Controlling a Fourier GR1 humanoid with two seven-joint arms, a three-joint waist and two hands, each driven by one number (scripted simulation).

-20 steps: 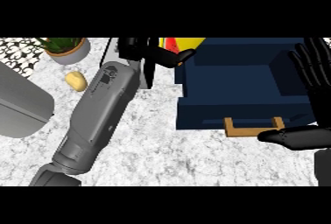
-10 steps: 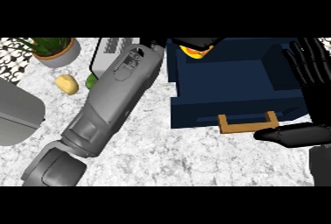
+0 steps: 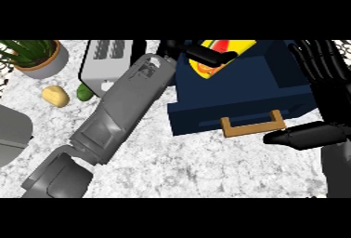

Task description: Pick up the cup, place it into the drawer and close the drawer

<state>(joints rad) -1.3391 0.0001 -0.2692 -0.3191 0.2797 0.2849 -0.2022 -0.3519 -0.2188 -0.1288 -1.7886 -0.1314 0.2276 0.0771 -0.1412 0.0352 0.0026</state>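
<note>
- Far left: potted plant (image 3: 37,58) sits at the counter's back corner; a yellowish potato (image 3: 55,95) and a green vegetable (image 3: 84,92) lie just in front of it, beside a white toaster (image 3: 107,62). A grey rounded object (image 3: 14,135) shows at the left edge. None of these concern you.
- Left forearm runs diagonally up from the lower left across the marble counter (image 3: 178,167), passing over the toaster's right side.
- Left hand (image 3: 198,52) is above the open navy drawer (image 3: 237,100), fingers curled round the cup (image 3: 221,56), a yellow one with red and green markings. So the cup is carried over the drawer's back part; you cannot tell whether it touches the drawer floor.
- Handling, as a judgement: the cup looks rigid, light and smooth-walled, so it could slip or tip if let go tilted. Hold round the side wall; set it down upright before you let go.
- Drawer's tan handle (image 3: 252,127) faces you at the front, clear for the closing push.
- Right hand (image 3: 319,69) rests at the right edge, fingers straight and up, holding nothing, its thumb near the handle.
- Against half a second back: the left arm has swung further right and the cup now hangs deeper over the drawer; the right hand is unchanged.
</note>
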